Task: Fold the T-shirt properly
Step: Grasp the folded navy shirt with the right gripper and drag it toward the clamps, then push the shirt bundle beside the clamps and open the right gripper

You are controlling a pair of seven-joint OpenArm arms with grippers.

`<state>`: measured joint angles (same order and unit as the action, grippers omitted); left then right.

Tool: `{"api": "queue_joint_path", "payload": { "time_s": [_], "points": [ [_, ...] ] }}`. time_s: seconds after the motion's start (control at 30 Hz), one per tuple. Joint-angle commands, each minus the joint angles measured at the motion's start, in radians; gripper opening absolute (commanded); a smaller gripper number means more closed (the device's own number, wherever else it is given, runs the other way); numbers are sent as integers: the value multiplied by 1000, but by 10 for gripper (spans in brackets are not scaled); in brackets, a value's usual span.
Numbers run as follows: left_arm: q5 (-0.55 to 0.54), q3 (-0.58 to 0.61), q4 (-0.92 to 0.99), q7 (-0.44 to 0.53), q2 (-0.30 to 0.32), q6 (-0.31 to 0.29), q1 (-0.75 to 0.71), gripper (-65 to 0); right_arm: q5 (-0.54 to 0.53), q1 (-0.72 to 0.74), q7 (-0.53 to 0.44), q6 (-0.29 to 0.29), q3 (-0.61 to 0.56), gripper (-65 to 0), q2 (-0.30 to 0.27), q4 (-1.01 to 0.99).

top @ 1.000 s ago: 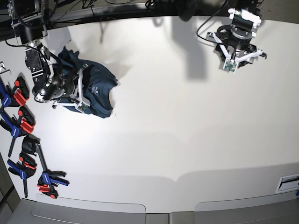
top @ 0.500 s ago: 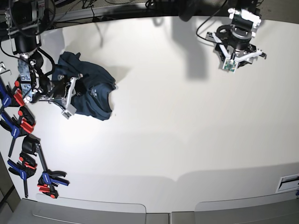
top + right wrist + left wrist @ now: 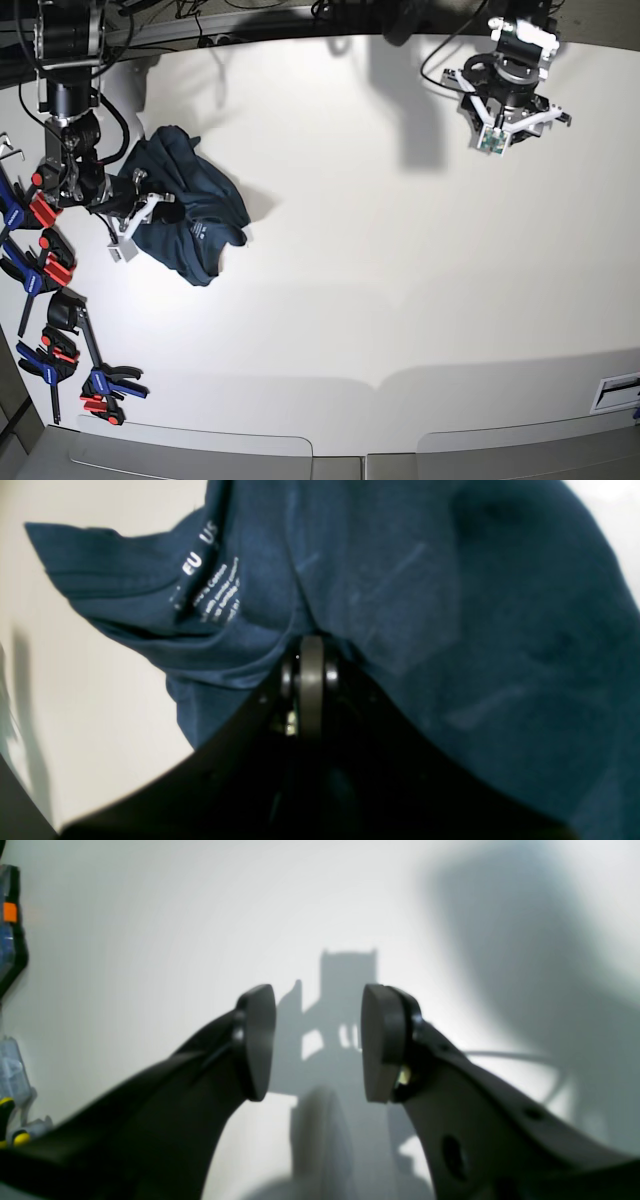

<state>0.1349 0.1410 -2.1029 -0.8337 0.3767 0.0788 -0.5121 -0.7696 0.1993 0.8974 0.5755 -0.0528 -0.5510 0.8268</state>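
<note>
Over at the left edge of the base view, the T-shirt (image 3: 188, 217) sits bunched in a dark blue heap on the white table (image 3: 400, 280), and the right gripper (image 3: 150, 200) has it. From the right wrist camera the fingers (image 3: 311, 675) are pressed flat together with cloth pinched at their tip, the T-shirt (image 3: 400, 580) filling nearly the whole view. White printed lettering on the inside of the neck shows at upper left there.

The heap's long axis runs diagonally in the base view, from upper left near the arm down to lower right, where the lowest fold points toward the near edge of the table. Which end is hem and which is collar I cannot tell from here.

The left gripper (image 3: 507, 118) hangs above bare table at the far right corner, well apart from the T-shirt. Its fingers (image 3: 256, 1040) stand part open, with only their shadow between them.

No containers on show. A row of red, blue and black clamps (image 3: 45, 265) lines the table's left edge, just beside the T-shirt.
</note>
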Motion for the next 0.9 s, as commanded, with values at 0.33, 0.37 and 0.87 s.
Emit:
{"api": "queue_joint_path", "payload": {
  "time_s": [0.33,0.37,0.87],
  "points": [
    [9,-4,-19,21,6,8,0,-388,160,-170,121,-132,381,-650,51,-44],
    [9,-4,-19,21,6,8,0,-388,160,-184,121,-131,412,-650,55,-44],
    [9,-4,-19,28,6,8,0,-388,95,-245,82,-124,809,-650,86,-44]
  ]
}}
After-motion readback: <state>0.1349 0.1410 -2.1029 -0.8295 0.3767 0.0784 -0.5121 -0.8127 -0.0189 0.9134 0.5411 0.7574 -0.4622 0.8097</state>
